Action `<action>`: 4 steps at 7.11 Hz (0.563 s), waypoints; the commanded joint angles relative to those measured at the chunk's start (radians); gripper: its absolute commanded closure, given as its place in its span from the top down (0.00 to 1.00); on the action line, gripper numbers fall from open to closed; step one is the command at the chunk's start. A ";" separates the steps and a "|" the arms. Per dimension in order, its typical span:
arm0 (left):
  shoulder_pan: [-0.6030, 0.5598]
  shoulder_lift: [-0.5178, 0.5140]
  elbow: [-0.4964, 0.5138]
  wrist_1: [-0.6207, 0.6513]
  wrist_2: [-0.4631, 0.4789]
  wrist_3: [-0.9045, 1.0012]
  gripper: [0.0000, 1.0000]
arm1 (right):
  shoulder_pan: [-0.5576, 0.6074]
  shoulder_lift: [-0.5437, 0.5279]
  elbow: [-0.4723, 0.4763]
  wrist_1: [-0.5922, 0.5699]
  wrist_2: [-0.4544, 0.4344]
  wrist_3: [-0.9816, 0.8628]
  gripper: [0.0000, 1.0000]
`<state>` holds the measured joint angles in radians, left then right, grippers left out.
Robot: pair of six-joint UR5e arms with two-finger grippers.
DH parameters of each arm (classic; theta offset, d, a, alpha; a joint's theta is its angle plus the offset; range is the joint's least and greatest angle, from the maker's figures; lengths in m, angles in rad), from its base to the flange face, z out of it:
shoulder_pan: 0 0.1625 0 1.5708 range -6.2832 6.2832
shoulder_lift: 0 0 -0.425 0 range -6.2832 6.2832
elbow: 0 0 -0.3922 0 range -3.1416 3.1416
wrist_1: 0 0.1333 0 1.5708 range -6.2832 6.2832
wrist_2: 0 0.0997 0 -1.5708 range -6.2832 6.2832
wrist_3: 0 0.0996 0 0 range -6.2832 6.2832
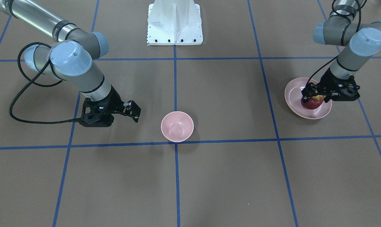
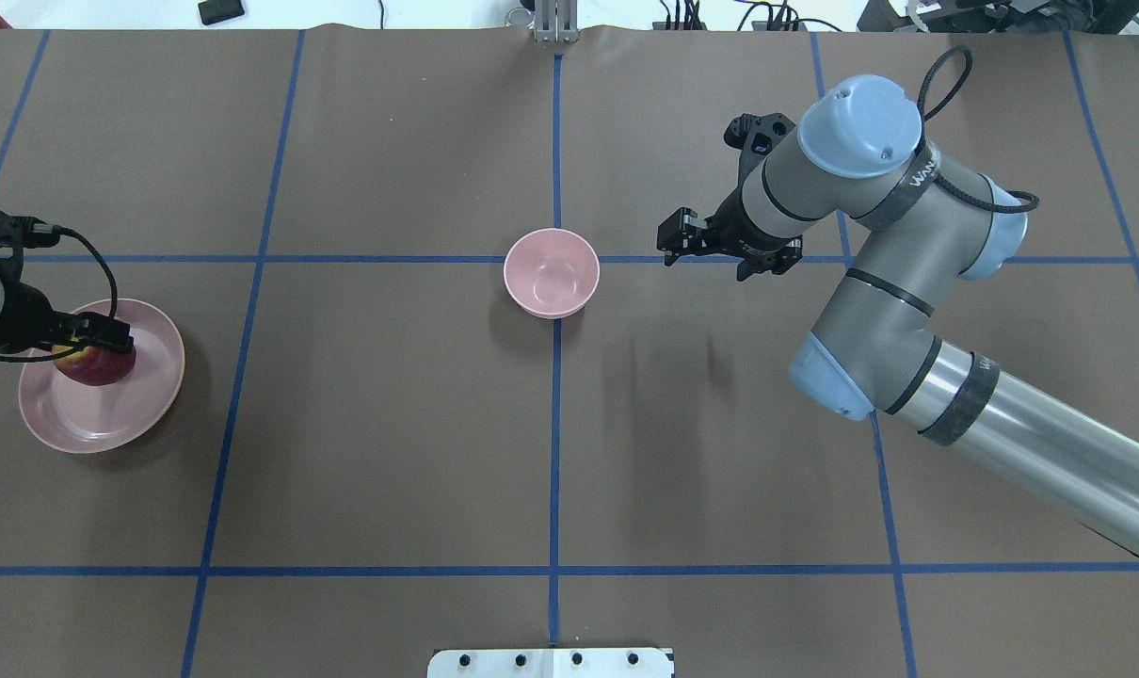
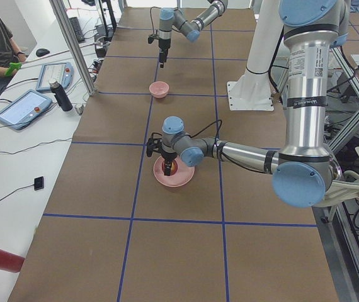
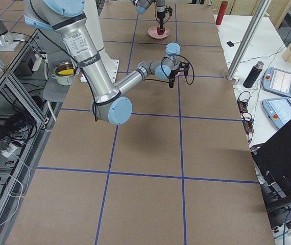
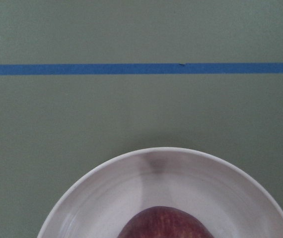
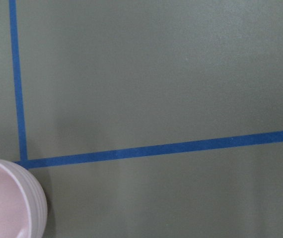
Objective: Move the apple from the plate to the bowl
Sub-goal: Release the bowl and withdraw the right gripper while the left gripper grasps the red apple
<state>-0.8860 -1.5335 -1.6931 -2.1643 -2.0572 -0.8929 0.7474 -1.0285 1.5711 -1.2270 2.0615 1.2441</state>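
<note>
The dark red apple (image 1: 311, 103) with a yellow patch lies in the wide pink plate (image 1: 292, 91) at my left end of the table. My left gripper (image 1: 316, 98) is down over the apple, one finger against each of its sides, and is still open. The apple still rests on the plate (image 2: 146, 395). The left wrist view shows the apple's top (image 5: 164, 223) and the plate rim (image 5: 82, 181). The small deep pink bowl (image 2: 551, 273) stands empty at the table's middle. My right gripper (image 2: 675, 237) hangs beside the bowl, empty, its fingers wide apart.
Blue tape lines (image 2: 556, 424) divide the brown table into squares. The white robot base (image 1: 174, 23) stands at the robot's edge. The right arm's elbow (image 2: 857, 122) reaches over the table to the right of the bowl. An operator's desk with tablets (image 3: 25, 107) lies beyond the far edge.
</note>
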 commanded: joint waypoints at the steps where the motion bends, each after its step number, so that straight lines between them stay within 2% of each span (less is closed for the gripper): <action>1: 0.012 0.004 -0.007 0.000 0.000 -0.003 0.70 | 0.018 -0.010 0.003 0.000 0.025 -0.005 1.00; 2: 0.012 0.006 -0.008 0.000 -0.001 0.000 0.01 | 0.032 -0.022 0.013 0.000 0.043 -0.006 1.00; 3: 0.012 0.000 -0.005 0.001 -0.001 0.003 0.00 | 0.032 -0.053 0.044 0.000 0.043 -0.006 1.00; 4: 0.002 0.007 -0.048 0.007 -0.023 0.006 0.00 | 0.039 -0.091 0.082 -0.003 0.046 -0.015 1.00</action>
<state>-0.8764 -1.5302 -1.7087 -2.1620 -2.0634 -0.8904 0.7786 -1.0773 1.6115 -1.2278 2.1020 1.2361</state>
